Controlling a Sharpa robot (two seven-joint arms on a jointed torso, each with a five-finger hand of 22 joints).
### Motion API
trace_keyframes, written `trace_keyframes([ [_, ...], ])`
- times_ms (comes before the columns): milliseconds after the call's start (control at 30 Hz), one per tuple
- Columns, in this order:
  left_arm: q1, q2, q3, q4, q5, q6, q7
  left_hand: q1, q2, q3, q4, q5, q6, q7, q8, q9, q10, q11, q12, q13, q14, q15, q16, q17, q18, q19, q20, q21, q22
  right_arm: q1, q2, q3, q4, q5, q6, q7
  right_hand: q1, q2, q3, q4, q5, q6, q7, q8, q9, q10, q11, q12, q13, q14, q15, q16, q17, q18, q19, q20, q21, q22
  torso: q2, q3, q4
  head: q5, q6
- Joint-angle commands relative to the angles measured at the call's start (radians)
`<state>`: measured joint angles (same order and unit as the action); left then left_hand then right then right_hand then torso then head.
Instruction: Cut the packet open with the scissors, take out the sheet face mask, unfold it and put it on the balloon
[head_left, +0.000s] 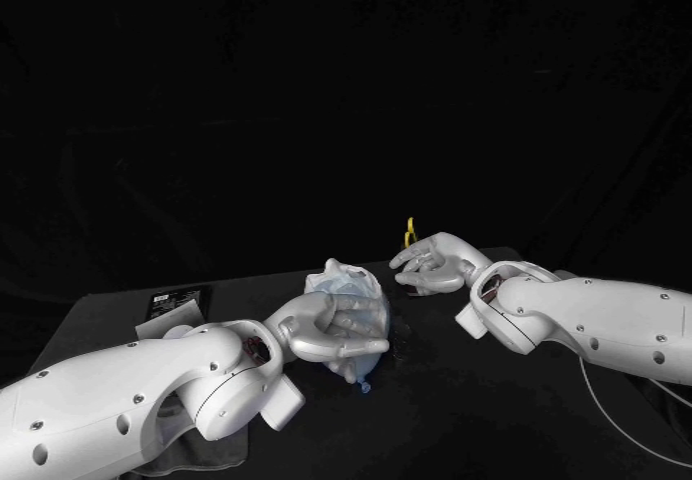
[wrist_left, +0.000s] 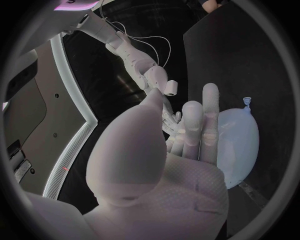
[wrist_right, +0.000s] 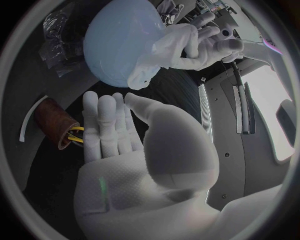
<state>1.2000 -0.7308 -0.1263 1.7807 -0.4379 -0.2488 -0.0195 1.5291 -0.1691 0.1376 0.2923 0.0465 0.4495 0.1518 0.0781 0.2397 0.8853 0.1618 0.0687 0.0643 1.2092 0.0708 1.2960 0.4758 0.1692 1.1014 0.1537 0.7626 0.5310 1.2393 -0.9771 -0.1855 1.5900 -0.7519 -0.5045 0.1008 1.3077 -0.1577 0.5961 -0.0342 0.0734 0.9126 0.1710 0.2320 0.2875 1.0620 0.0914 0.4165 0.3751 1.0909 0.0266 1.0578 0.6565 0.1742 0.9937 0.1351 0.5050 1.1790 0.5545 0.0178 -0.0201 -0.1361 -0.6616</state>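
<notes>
The left hand (head_left: 329, 335) is close to the balloon (head_left: 372, 300) near the middle of the table (head_left: 476, 400). The right hand (head_left: 433, 262) hovers just beside it, fingers spread, holding nothing.

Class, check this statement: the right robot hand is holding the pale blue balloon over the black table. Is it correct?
No. The left robot hand is close to the balloon over the black table; the right robot hand holds nothing. The head view shows this.

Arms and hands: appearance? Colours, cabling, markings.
The left arm and right arm are glossy white shells with small dark screws. The left hand and right hand are silver, palms finely dimpled. A thin pale cable hangs under the right arm.
</notes>
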Motion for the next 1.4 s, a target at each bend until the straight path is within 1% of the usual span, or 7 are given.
trace_keyframes([
  [33,0.001,-0.001,0.004,0.006,-0.078,0.069,-0.049,-0.017,0.021,0.012,-0.002,0.004,0.105,0.071,0.034,0.039,0.019,-0.007,0.012,0.003,0.024,-0.003,0.014,0.033,0.017,0.015,-0.003,-0.006,-0.008,-0.009,-0.007,0.000,0.014,0.033,0.016,0.022,-0.009,0.002,-0.002,0.007,0.004,0.010,-0.001,-0.004,-0.001,0.011,0.000,-0.007,-0.007,0.008,-0.001,0.006,-0.002,0.008,0.008,0.000,0.000,-0.001,-0.001,-0.0002,0.0012,-0.007,-0.006],
  [233,0.001,0.008,0.007,0.003,-0.125,0.111,-0.079,-0.032,0.048,0.033,-0.006,0.003,0.082,0.018,0.023,0.022,0.095,-0.033,0.044,0.008,0.076,-0.023,0.048,0.121,0.018,0.043,-0.021,0.002,-0.013,-0.026,-0.013,0.000,0.027,0.038,0.000,0.024,-0.007,0.003,-0.002,0.007,0.011,0.019,-0.002,-0.003,-0.002,0.022,-0.002,-0.009,-0.017,0.016,-0.003,0.011,-0.003,0.008,0.016,-0.001,0.000,-0.002,-0.001,-0.0007,0.0005,-0.017,-0.008],
  [667,0.002,0.041,0.009,-0.017,-0.267,0.149,-0.127,-0.030,0.034,0.109,-0.004,0.004,-0.028,0.017,-0.014,-0.032,0.159,-0.048,0.052,0.004,0.110,-0.038,0.066,0.187,0.016,0.060,-0.035,0.016,-0.014,-0.051,-0.026,0.000,0.057,0.041,-0.060,0.022,-0.009,-0.004,-0.014,0.011,0.036,0.032,0.000,-0.006,-0.007,0.062,-0.006,0.008,-0.034,0.095,-0.007,0.091,0.090,0.008,0.047,-0.007,0.011,0.004,0.001,0.0001,0.0007,-0.024,-0.011],
  [767,0.002,0.031,0.009,-0.018,-0.234,0.147,-0.077,-0.007,0.051,0.145,-0.016,0.004,0.086,-0.016,0.020,0.011,0.177,-0.054,0.054,0.004,0.115,-0.044,0.068,0.197,0.016,0.061,-0.042,0.019,-0.014,-0.052,-0.030,0.000,0.061,0.041,-0.086,0.021,-0.011,-0.006,-0.019,0.013,0.043,0.035,-0.003,-0.005,-0.009,0.077,-0.010,0.023,-0.029,0.126,-0.011,0.124,0.133,0.009,0.058,-0.010,0.018,0.009,0.001,0.0006,0.0005,-0.023,-0.011],
  [933,0.001,-0.020,0.008,-0.016,-0.083,0.145,0.100,0.065,0.040,0.266,-0.060,0.005,0.422,0.055,0.140,0.093,0.211,-0.030,0.063,0.003,-0.026,-0.029,-0.024,-0.048,0.012,0.002,-0.035,0.012,-0.011,-0.058,-0.042,0.000,0.073,0.087,-0.164,0.043,-0.022,-0.009,-0.039,0.028,0.049,0.067,-0.026,0.021,-0.003,0.121,-0.035,0.119,0.029,0.262,-0.033,0.261,0.336,-0.019,0.185,-0.030,0.214,0.089,0.002,0.0007,0.0008,-0.015,-0.020],
  [1133,0.001,-0.104,0.003,-0.005,0.052,0.213,0.232,0.054,0.006,0.357,-0.137,0.003,0.493,0.038,0.154,0.073,0.279,-0.049,0.105,0.015,-0.122,-0.038,-0.096,-0.117,0.013,-0.094,-0.039,0.054,0.033,-0.068,-0.073,-0.002,0.117,0.173,-0.232,0.074,-0.039,-0.001,-0.075,0.060,0.039,0.067,-0.048,0.087,0.017,0.154,-0.053,0.404,0.290,0.399,-0.053,0.416,0.642,-0.074,0.352,-0.051,0.550,0.226,0.001,-0.0008,0.0015,0.004,-0.044],
  [1400,-0.002,-0.222,-0.021,0.010,0.088,0.226,0.254,-0.053,-0.025,0.301,-0.118,0.003,0.515,0.016,0.169,0.073,0.345,-0.074,0.175,0.052,-0.093,-0.051,-0.076,-0.109,0.016,-0.090,-0.039,0.045,0.023,-0.104,-0.130,-0.015,0.212,0.200,-0.265,0.076,-0.052,0.006,-0.107,0.092,0.045,0.062,-0.061,0.145,0.034,0.322,-0.063,0.838,0.799,0.468,-0.062,0.499,0.869,-0.108,0.437,-0.061,0.745,0.302,0.001,-0.0004,-0.0009,0.025,-0.098],
])
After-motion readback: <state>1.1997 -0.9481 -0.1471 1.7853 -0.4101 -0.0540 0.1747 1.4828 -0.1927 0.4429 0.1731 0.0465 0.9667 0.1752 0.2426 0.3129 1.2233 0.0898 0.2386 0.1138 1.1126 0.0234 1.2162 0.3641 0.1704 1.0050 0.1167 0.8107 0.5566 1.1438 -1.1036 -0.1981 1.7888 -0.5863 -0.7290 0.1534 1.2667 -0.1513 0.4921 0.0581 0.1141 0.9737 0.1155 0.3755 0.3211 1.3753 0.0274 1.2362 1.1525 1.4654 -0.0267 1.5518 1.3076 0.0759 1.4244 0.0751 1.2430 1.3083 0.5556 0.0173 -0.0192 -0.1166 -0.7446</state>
